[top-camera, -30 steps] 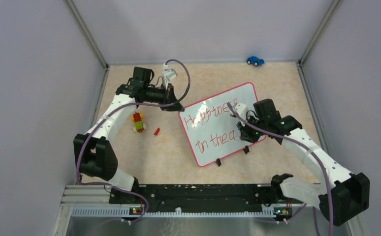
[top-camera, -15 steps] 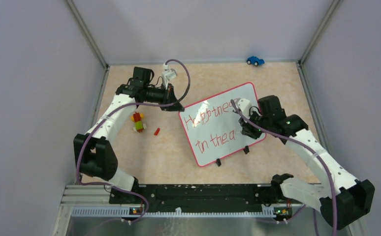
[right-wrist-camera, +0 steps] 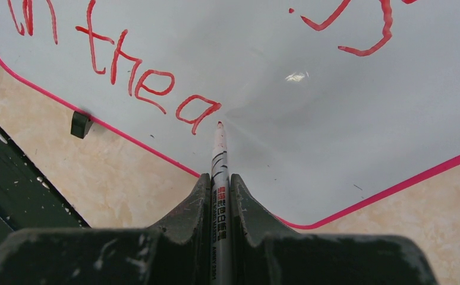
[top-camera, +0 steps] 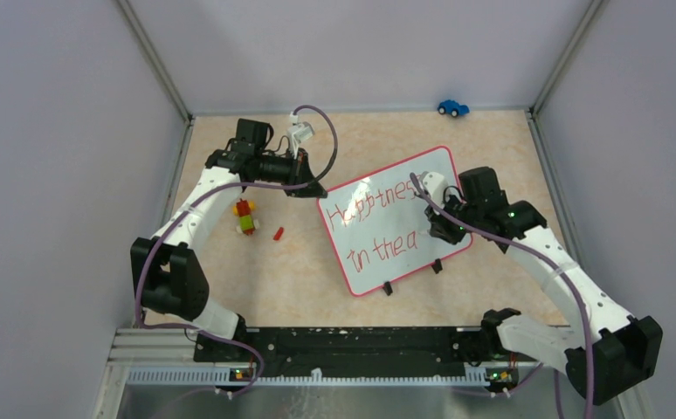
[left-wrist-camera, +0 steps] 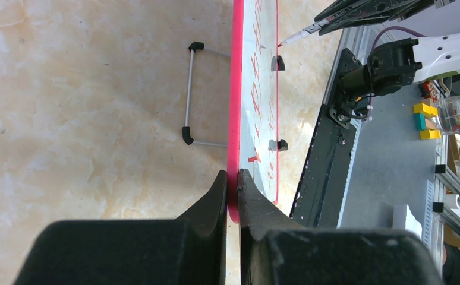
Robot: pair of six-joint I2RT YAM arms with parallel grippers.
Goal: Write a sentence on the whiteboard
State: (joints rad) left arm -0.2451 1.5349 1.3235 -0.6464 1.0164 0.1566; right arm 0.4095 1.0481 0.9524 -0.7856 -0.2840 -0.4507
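The whiteboard (top-camera: 426, 179) stands tilted at mid-table, white with a pink frame and two black feet. Red lettering (top-camera: 371, 202) on it reads "Happiness" above "in the a"; the second line also shows in the right wrist view (right-wrist-camera: 138, 77). My left gripper (top-camera: 314, 188) is shut on the board's left edge (left-wrist-camera: 235, 119). My right gripper (top-camera: 432, 229) is shut on a white marker (right-wrist-camera: 219, 160). The marker's red tip hovers just off the board just right of the last "a". The marker's tip also shows in the left wrist view (left-wrist-camera: 293, 39).
A small blue toy car (top-camera: 452, 107) sits at the back wall. A red, yellow and green block toy (top-camera: 245, 216) and a small red piece (top-camera: 278, 233) lie left of the board. A wire stand (left-wrist-camera: 187, 95) props the board from behind.
My right arm has lifted a little at the end of the second line. The left arm and board have not moved.
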